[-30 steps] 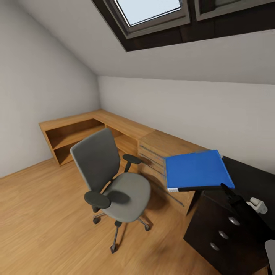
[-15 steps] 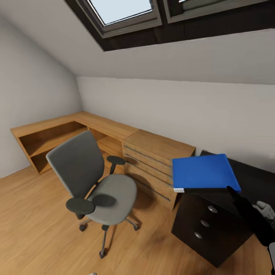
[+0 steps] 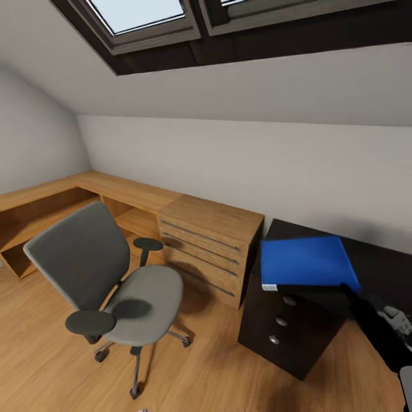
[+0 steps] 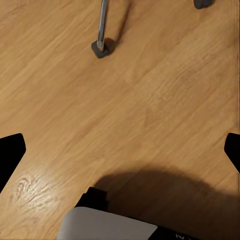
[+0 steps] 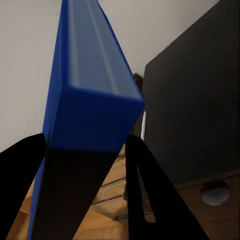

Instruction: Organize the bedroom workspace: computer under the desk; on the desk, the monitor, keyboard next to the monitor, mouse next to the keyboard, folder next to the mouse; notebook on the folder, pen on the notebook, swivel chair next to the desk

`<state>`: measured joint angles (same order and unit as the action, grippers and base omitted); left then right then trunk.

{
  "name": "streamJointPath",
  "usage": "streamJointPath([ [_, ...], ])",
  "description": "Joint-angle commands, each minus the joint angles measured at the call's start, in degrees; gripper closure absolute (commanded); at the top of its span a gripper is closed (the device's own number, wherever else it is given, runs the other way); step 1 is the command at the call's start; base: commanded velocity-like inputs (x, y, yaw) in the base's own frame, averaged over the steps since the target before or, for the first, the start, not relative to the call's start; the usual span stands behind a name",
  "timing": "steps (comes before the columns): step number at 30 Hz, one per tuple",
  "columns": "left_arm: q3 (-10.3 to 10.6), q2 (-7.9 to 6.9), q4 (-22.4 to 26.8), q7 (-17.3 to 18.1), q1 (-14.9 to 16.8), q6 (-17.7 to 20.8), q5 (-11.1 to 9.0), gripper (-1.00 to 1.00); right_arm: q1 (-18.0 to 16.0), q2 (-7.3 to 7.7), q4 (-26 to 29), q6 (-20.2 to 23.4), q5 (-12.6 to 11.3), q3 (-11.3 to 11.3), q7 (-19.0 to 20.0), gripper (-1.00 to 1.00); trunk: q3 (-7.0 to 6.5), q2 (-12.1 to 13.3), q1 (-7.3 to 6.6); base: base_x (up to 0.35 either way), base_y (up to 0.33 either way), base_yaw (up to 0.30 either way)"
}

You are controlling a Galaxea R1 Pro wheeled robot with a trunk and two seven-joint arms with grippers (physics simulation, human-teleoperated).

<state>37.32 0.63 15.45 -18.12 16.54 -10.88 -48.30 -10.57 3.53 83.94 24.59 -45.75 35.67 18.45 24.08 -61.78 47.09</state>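
The head camera has swung right over the last second: the wooden cabinets point(image 3: 200, 240) and the swivel chair point(image 3: 109, 280) have slid toward the left of the frame, and more of the black desk point(image 3: 377, 257) with its drawer unit point(image 3: 280, 320) now fills the lower right. That is the view turning, not the furniture moving.

The chair sits at lower left with its seat bare, well apart from the desk.

The folder point(image 3: 306, 262) hangs flat at right of centre, over the desk's near end above the drawers, so the carry looks close to a set-down.

The right gripper point(image 5: 85, 165) clamps the folder's dark spine between its two fingers.

The left gripper point(image 4: 120, 150) points at bare floor, fingers spread wide and holding nothing.
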Motion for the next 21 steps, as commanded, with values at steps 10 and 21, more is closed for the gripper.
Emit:
streamJointPath([
  [10,3.1,0.13,0.0,-0.3,0.0,-0.2,-0.5,-1.00,-0.1,-0.01,-0.5,0.2,-0.4,0.1,0.1,1.00,0.06,0.0,0.00,0.000,-0.041,-0.299],
  [21,3.9,0.07,0.0,-0.3,0.0,0.1,-0.6,-1.00,-0.1,-0.01,-0.5,0.2,-0.4,0.1,0.1,1.00,0.06,0.0,0.00,0.000,-0.174,-0.300],
])
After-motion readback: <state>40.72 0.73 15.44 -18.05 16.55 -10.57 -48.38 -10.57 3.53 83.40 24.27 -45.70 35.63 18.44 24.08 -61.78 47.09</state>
